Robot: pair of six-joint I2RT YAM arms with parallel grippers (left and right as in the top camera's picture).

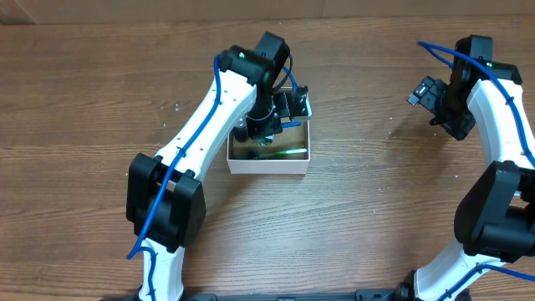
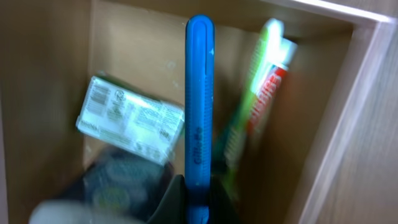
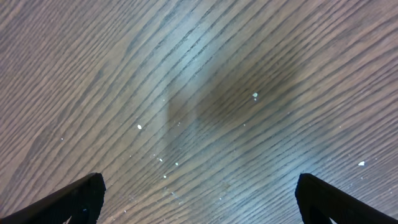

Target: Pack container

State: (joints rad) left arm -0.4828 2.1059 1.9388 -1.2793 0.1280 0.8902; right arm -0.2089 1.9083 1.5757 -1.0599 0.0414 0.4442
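- Blue handle (image 2: pixel 199 93), slim glossy hard plastic with raised lettering, stands nearest the left wrist camera, with the left gripper (image 2: pixel 198 202) jaws clenched on its base.
- Beneath it the container (image 2: pixel 143 50) shows a matte brown cardboard floor. A white printed packet (image 2: pixel 130 119) lies to the left and a green-and-red toothbrush (image 2: pixel 264 87) to the right. Something dark at the bottom is too blurred to name.
- I'd lower into the gap between packet and toothbrush, tip the handle flat and let go low, since slick plastic would likely skid or bounce.
- Overhead, the square, white-walled container sits mid-tabletop (image 1: pixel 84 100) under my left wrist, and the right gripper (image 1: pixel 426 94) hangs well apart.
- Right wrist view: jaws spread wide, holding nothing, over grained wood flecked with white specks.
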